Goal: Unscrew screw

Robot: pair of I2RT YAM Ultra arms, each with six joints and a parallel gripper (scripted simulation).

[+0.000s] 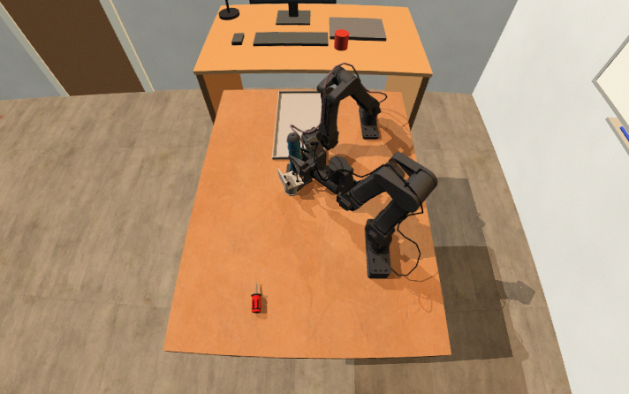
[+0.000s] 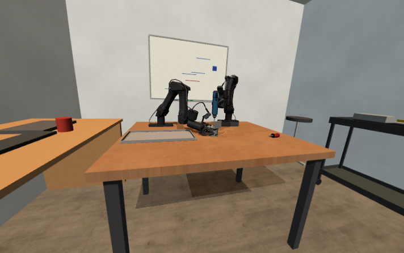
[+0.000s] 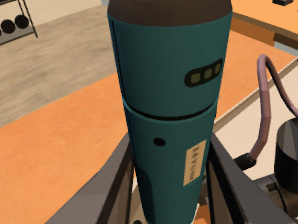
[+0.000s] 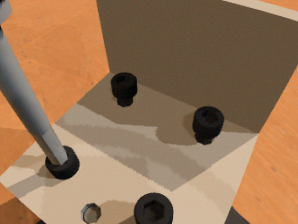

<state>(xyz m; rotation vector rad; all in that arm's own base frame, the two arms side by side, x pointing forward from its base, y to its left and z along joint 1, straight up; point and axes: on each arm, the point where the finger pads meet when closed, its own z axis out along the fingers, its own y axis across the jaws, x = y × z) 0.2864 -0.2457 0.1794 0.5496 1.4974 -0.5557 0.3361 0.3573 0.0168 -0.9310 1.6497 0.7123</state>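
Orange-brown wood with a faint, mottled grain makes the tabletop (image 1: 287, 260) (image 2: 179, 151), set above streaky floorboards (image 1: 93, 208) (image 2: 179, 220). A pale tray (image 1: 276, 125) (image 2: 158, 141) with a thin grey rim lies on it, and well apart lies a hand screwdriver (image 1: 256, 303) (image 2: 274, 135), its red handle striped black.

The left gripper (image 1: 300, 162) (image 2: 218, 102) (image 3: 169, 138) has its fingers closed around the electric screwdriver (image 1: 293, 147) (image 2: 214, 102) (image 3: 167, 90), a smooth teal-blue cylinder with a dark rounded cap. Its cream label (image 3: 194, 163) bears small dark lettering, too blurred to read. The upright tool's grey faceted bit (image 4: 52, 145) meets the socket of a black screw (image 4: 64, 164) seated low on the bracket.

That pale L-shaped bracket (image 1: 291, 178) (image 2: 218, 124) (image 4: 195, 55) sits atop the joint module (image 1: 291, 191) (image 2: 214, 134), which stands on the tabletop. Two cylindrical black screws (image 4: 124, 86) (image 4: 208, 122) near its upright wall show shank beneath their heads; another (image 4: 153, 212) has a visible hex socket. Beside the module is the right gripper (image 2: 211, 131); whether it grips anything I cannot tell.
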